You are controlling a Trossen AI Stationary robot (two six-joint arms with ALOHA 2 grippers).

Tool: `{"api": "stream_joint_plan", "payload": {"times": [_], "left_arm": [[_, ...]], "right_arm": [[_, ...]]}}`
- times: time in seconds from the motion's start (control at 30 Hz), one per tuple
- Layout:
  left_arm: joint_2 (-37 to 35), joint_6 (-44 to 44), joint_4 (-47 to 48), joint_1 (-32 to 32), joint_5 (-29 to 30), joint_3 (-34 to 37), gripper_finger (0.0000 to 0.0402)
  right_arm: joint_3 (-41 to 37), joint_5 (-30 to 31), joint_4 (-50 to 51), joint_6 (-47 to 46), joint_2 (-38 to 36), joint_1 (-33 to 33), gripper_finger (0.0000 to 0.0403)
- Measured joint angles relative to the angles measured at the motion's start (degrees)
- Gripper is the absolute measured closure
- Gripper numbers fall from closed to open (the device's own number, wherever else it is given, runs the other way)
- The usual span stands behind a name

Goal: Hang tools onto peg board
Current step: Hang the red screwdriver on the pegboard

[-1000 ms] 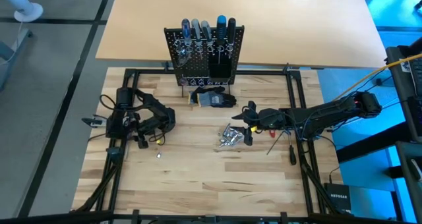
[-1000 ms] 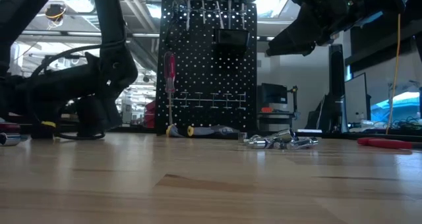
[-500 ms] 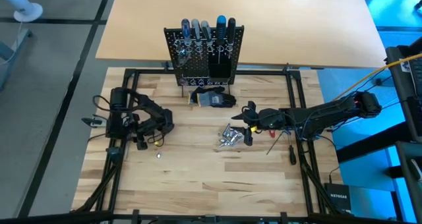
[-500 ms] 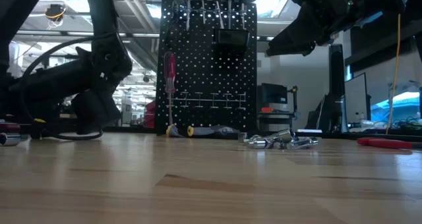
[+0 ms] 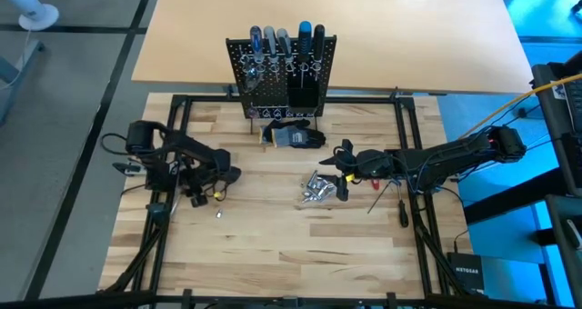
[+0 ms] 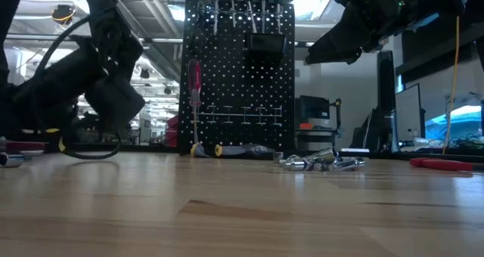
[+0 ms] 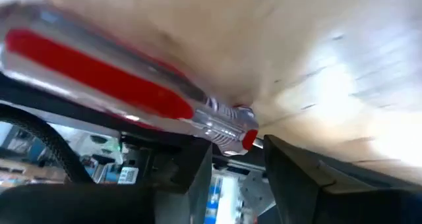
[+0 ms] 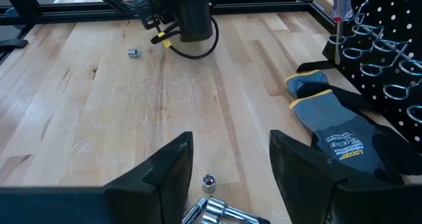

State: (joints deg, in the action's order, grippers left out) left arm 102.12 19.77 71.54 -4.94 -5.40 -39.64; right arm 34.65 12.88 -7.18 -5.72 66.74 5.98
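Screwdriver lies crosswise ahead of our left pincer

Screwdriver point(image 7: 112, 85) with a red core in a clear handle fills the left wrist view, its long axis running across the pincer's line of reach, not along it, with the metal collar end just ahead of the gap between the fingers point(image 7: 300, 168). We judge it lies on the table point(image 5: 273, 245) at the left edge, close by our left pincer point(image 5: 221, 174); from above we cannot pick it out. Our left fingers stand apart with nothing between them, and we cannot tell whether they touch the handle.

Our right pincer point(image 5: 343, 171) hovers over the middle of the table, jaws apart and empty, just beside the pile of silver pieces point(image 5: 318, 189), with the glove point(image 8: 346, 141) lying between it and the board. It is well apart from the screwdriver, so the left arm is the nearer one.

Peg board point(image 5: 281, 73) stands upright at the far edge, several screwdrivers already hung along its top; it lies away and to the right from the left pincer.
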Motion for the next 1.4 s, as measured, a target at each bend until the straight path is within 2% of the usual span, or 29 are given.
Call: {"api": "stream_joint_plan", "payload": {"times": [0.53, 0.73, 0.87, 1.2, 1.4], "left_arm": [[-12.0, 10.8, -2.6, 5.0, -2.1, -1.1, 0.0275], [-12.9, 10.9, -2.8, 4.8, -2.1, -1.1, 0.0275], [-12.9, 11.9, -7.1, 3.8, -2.0, -1.1, 0.0272], [-12.9, 12.9, -6.4, 1.4, -1.9, -1.1, 0.0197], [-15.6, 14.6, -8.9, 1.1, 0.5, -1.1, 0.0183]], "right_arm": [[0.0, 0.0, -0.3, 0.0, 0.0, 0.0, 0.0205], [0.0, 0.0, -0.3, 0.0, 0.0, 0.0, 0.0205], [0.0, -0.1, -0.3, 0.0, 0.0, 0.0, 0.0205], [0.0, -0.2, -0.3, 0.0, 0.0, 0.0, 0.0205], [0.0, -0.2, -0.3, 0.0, 0.0, 0.0, 0.0205]]}}
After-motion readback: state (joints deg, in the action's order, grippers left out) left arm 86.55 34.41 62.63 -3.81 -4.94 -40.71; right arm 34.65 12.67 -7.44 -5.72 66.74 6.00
